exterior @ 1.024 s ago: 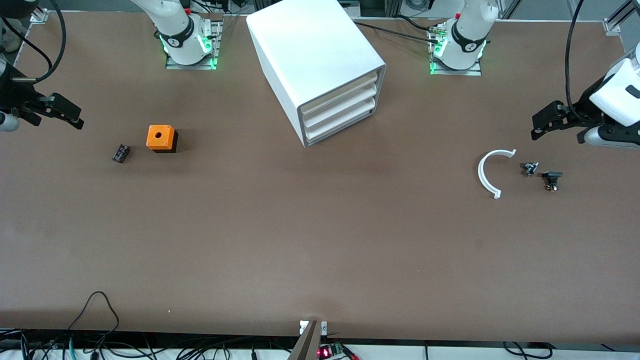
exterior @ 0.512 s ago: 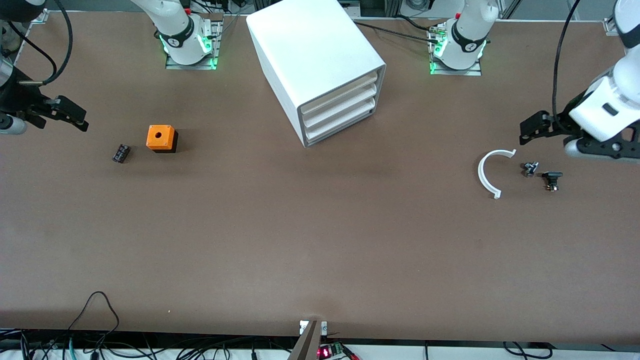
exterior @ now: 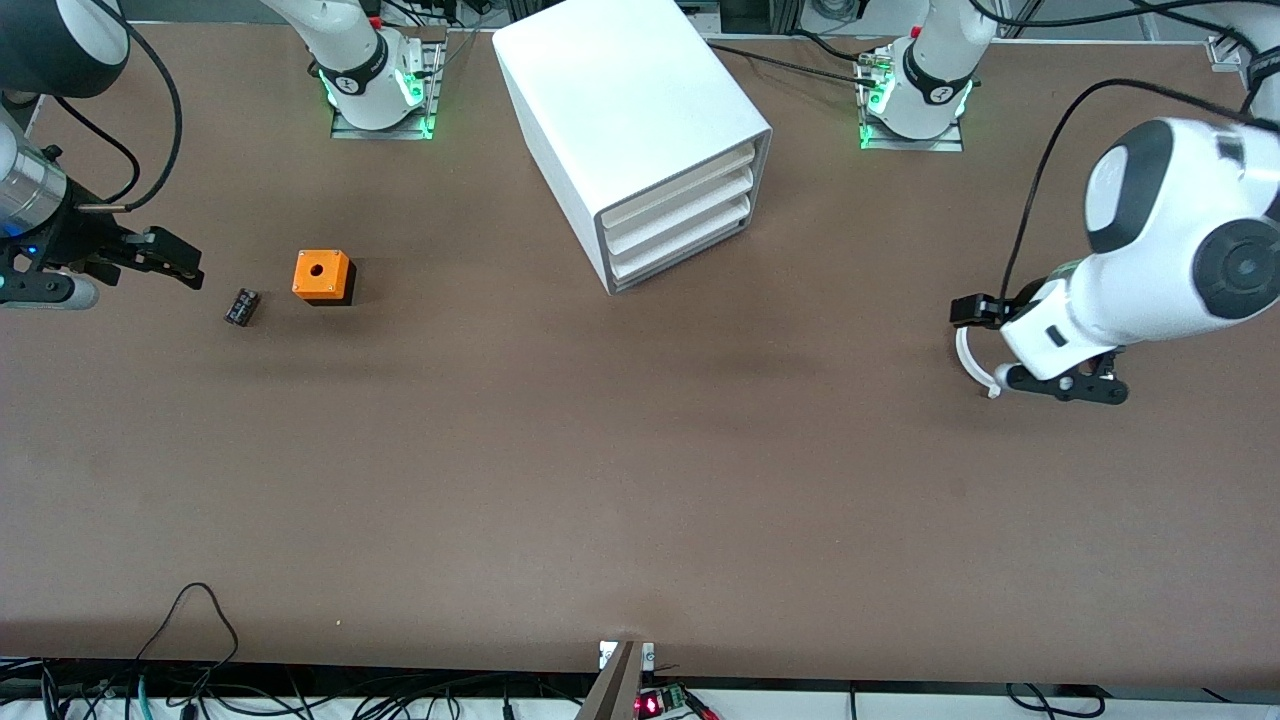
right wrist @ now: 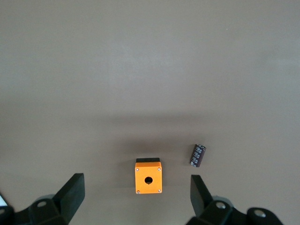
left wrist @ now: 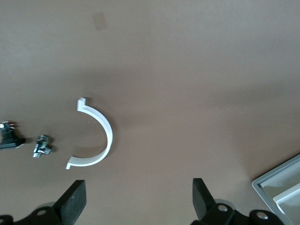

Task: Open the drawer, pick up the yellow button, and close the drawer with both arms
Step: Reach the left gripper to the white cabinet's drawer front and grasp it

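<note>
The white cabinet stands between the two arm bases, and its three drawers are shut. The drawer, the uppermost one, sits flush in the grey rim. A corner of the cabinet also shows in the left wrist view. The button is in view. My left gripper is open and empty over a white arc piece at the left arm's end; in its own view the jaws stand wide apart. My right gripper is open and empty at the right arm's end, and also shows in the right wrist view.
A white arc lies on the table with a small metal part and a black part beside it. The button, an orange cube with a hole, and a small black cylinder lie near the right gripper.
The left arm has swung in toward the table's middle and now covers the two small parts and part of the arc. The right gripper has moved a little toward the black cylinder.
</note>
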`<action>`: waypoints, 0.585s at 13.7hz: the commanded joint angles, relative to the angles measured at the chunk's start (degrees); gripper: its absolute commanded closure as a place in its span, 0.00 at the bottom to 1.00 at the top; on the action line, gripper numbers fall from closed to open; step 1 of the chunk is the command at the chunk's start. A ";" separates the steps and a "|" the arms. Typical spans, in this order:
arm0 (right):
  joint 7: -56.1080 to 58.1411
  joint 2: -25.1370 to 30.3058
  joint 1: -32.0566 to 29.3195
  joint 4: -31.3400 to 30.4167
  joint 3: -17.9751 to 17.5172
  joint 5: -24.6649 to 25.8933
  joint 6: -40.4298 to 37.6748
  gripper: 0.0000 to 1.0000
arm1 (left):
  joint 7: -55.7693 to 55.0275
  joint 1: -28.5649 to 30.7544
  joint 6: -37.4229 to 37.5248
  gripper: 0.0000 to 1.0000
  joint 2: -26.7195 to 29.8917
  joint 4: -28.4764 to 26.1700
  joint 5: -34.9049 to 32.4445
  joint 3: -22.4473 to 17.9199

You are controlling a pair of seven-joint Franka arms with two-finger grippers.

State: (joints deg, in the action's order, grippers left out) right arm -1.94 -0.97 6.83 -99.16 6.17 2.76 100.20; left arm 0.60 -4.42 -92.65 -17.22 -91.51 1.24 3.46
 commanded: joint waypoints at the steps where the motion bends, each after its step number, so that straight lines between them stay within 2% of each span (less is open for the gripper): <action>1: -0.35 -0.09 0.47 1.07 -0.11 0.31 -0.97 0.00 | 4.83 -0.59 1.33 0.00 -1.40 -1.82 8.29 -0.03; 6: -0.35 -0.09 1.43 1.42 -0.46 0.58 -0.97 0.00 | 14.75 0.12 2.12 0.00 -7.38 -8.50 31.41 0.23; 8: -0.18 -0.09 1.35 1.42 -0.46 0.58 -0.97 0.00 | 22.22 -0.23 1.95 0.00 -8.18 -14.81 42.21 1.55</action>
State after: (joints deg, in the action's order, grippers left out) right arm -1.95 -0.96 8.04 -98.82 5.78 2.77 100.20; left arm 16.45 -4.71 -90.84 -25.26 -101.31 35.50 4.02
